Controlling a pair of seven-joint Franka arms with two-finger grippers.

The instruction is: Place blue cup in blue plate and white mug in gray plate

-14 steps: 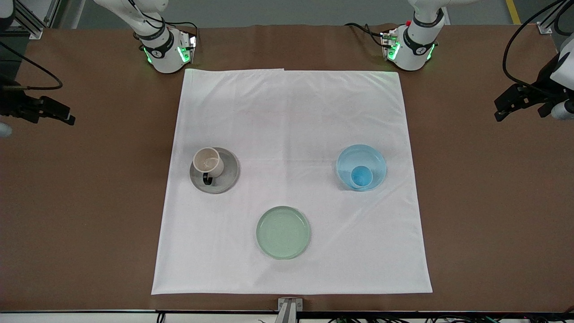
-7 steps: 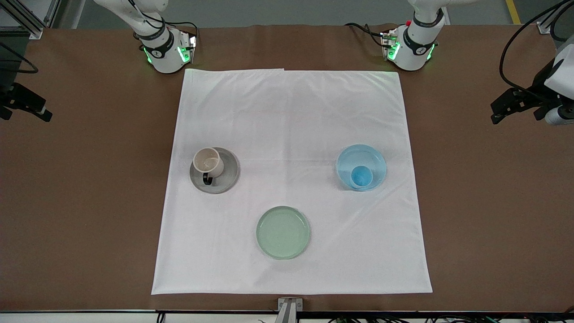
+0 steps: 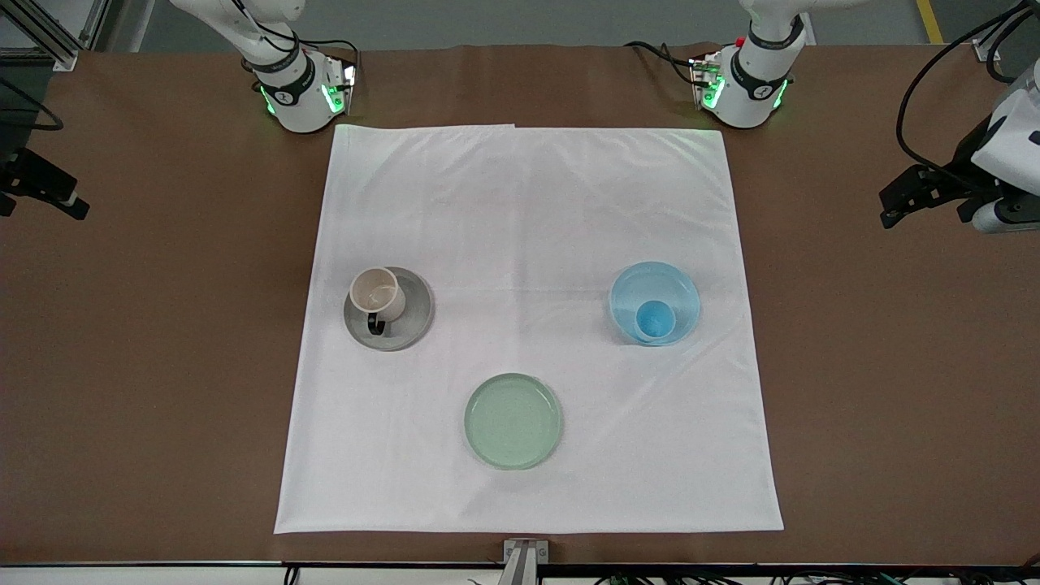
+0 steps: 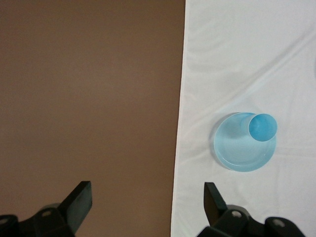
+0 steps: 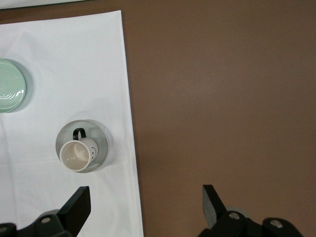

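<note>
The white mug (image 3: pixel 376 294) with a dark handle stands upright on the gray plate (image 3: pixel 416 315), toward the right arm's end of the white cloth. The blue cup (image 3: pixel 654 319) stands in the blue plate (image 3: pixel 650 283), toward the left arm's end. My left gripper (image 3: pixel 925 207) is open and empty over the bare brown table beside the cloth. My right gripper (image 3: pixel 41 195) is open and empty over the bare table at the other end. The left wrist view shows the cup (image 4: pixel 262 126) in the blue plate (image 4: pixel 237 150). The right wrist view shows the mug (image 5: pixel 76 155) on the gray plate (image 5: pixel 97 131).
A pale green plate (image 3: pixel 513 421) lies empty on the white cloth (image 3: pixel 528 203), nearer to the front camera than the other two plates; it also shows in the right wrist view (image 5: pixel 9 93). The brown table (image 3: pixel 162 366) surrounds the cloth.
My right gripper has drawn away from the cloth toward the table's end. My left gripper has shifted slightly toward the cloth. The cups and plates have not moved.
</note>
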